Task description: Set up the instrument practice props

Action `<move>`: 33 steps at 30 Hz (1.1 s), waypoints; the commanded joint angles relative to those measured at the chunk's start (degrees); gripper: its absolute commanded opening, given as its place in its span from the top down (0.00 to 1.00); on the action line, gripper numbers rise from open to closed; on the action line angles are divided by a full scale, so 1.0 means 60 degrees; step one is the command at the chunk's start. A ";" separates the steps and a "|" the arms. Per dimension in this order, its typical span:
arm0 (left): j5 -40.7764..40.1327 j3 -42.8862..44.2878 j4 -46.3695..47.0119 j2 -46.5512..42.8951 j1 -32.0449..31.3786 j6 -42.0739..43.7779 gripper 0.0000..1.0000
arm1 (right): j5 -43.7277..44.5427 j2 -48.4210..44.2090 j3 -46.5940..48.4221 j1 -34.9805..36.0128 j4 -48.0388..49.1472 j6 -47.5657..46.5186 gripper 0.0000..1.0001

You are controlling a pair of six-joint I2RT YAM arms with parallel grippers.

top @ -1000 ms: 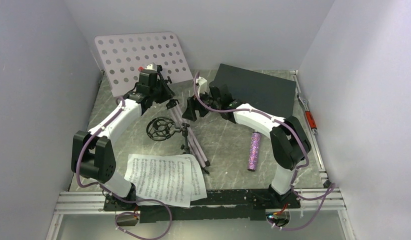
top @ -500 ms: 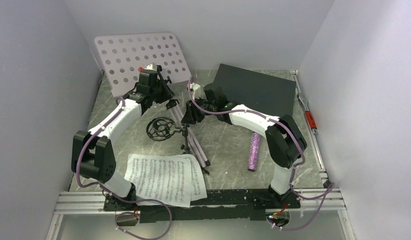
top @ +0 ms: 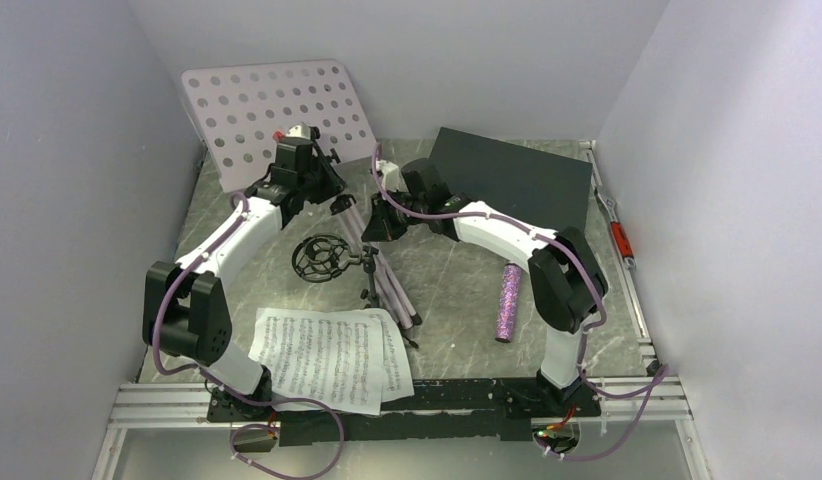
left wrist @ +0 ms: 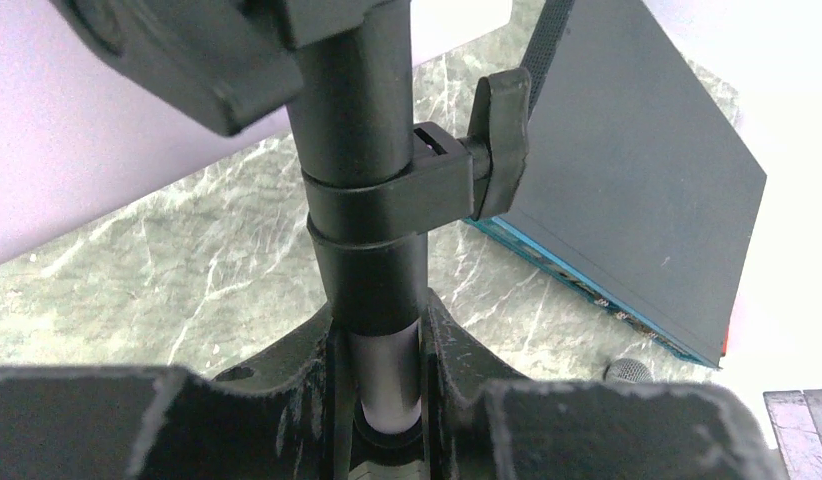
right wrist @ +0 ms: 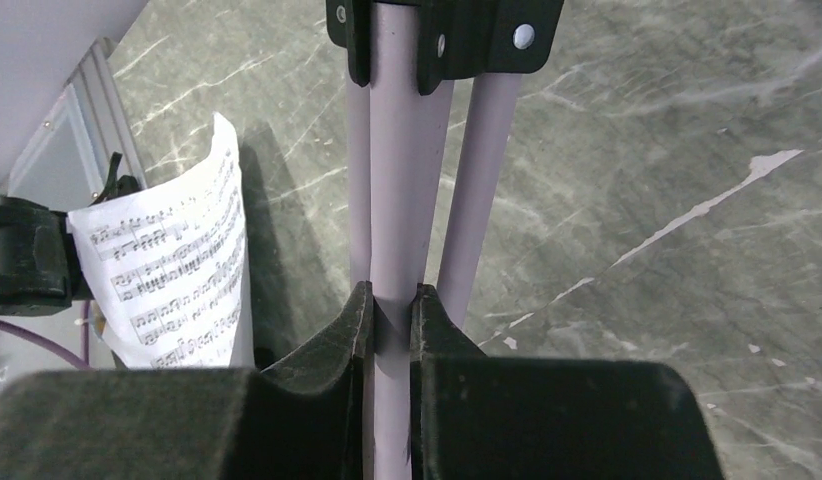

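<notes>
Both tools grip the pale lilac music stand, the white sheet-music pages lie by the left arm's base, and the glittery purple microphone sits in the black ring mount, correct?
No: the glittery purple microphone lies flat on the table beside the right arm, apart from the small black tripod's ring mount, which holds nothing. The top external view shows it; the rest stands.
</notes>
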 commanded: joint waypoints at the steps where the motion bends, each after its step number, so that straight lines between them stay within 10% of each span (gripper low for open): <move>1: 0.0623 0.1402 0.2249 -0.1068 -0.0114 0.0545 0.97 | 0.1801 0.0252 0.0867 -0.0336 0.0053 -0.0697 1.00; 33: 0.3136 0.3318 0.3532 -0.2089 -0.1207 0.1692 0.97 | 0.2661 0.1126 0.2967 -0.0611 0.1573 -0.0316 1.00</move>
